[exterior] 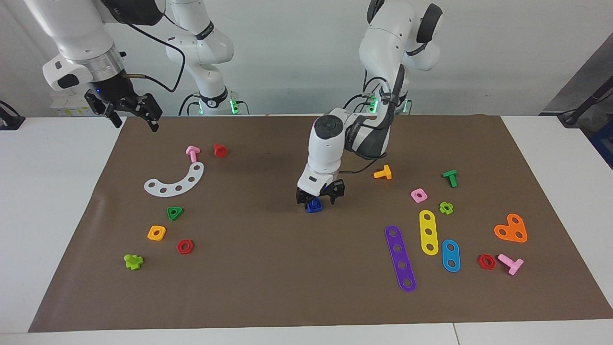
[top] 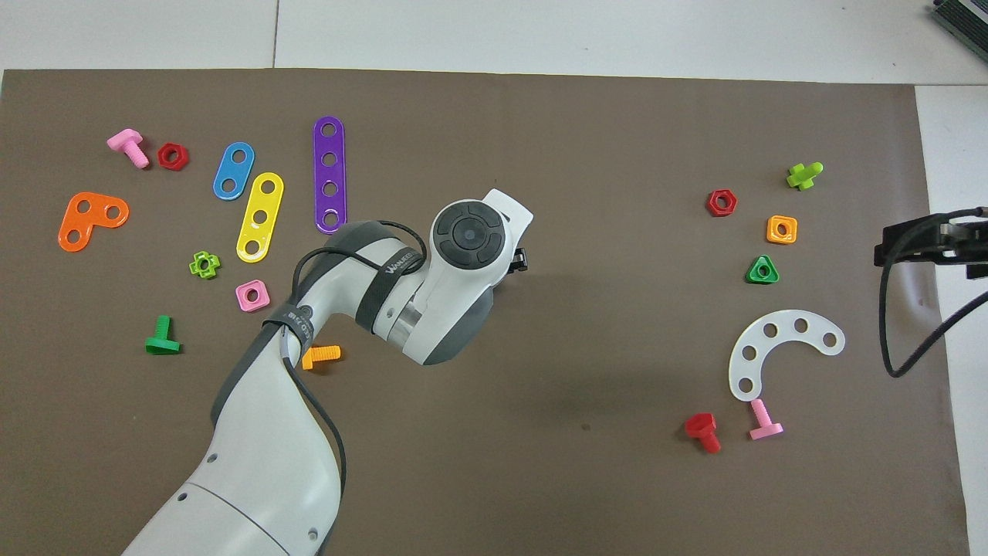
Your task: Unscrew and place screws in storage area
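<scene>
The blue screw (exterior: 314,206) is sitting on the brown mat (exterior: 268,268) near the middle of the table (exterior: 43,201), and the left hand (exterior: 320,199) is standing right over it, fingers reaching down on either side; whether they are pinching it yet I cannot tell. It is looking like light, stiff, rather slick plastic, so I would be taking it by the flat sides of its head. Toward the right arm's end the green triangle (exterior: 175,212), orange square nut (exterior: 156,233) and red nut (exterior: 185,247) are lying together. The right hand (exterior: 130,112) is waiting spread above the mat's edge.
</scene>
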